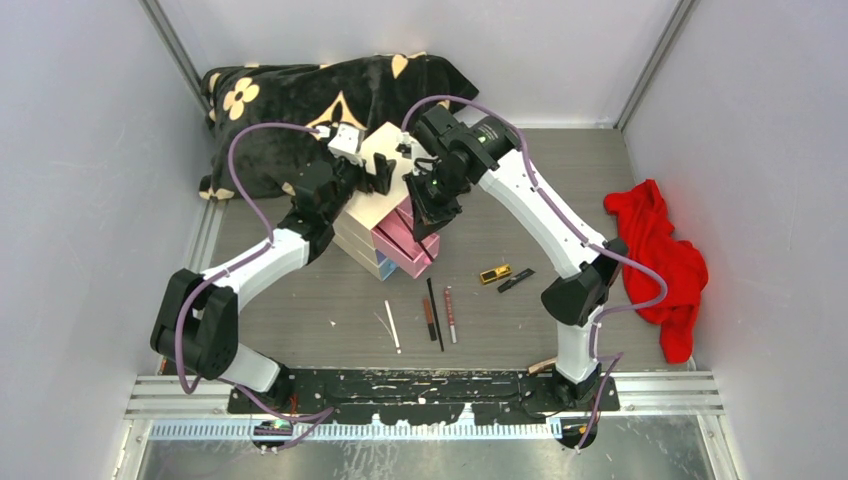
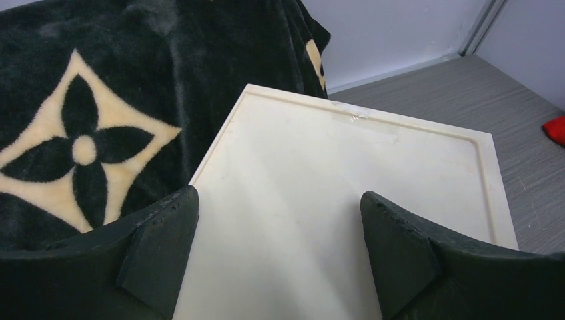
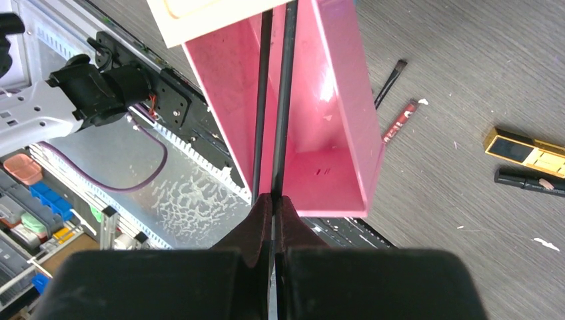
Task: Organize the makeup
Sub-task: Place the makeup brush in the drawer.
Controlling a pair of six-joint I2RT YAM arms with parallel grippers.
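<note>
Over the pink drawer (image 3: 333, 100), right arm (image 1: 540, 200) angles down, fingers (image 3: 256, 227) pinching a pencil.

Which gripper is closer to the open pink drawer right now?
Right. The right gripper sits shut over the outer end of the drawer, pinching one of two thin black sticks that run along it. The left gripper hangs open over the cream box top, away from the drawer.

Cream box (image 2: 346, 193) with a glossy pink drawer (image 3: 336, 100), black plush blanket (image 2: 146, 73) with cream flower-in-diamond motifs, red cloth (image 1: 660, 262), grey wood-grain counter (image 1: 300, 315), gold-and-black compact (image 3: 525, 150), red-brown pencil (image 3: 400, 121), white pencil (image 1: 392, 326), black pencil (image 1: 435, 315).
</note>
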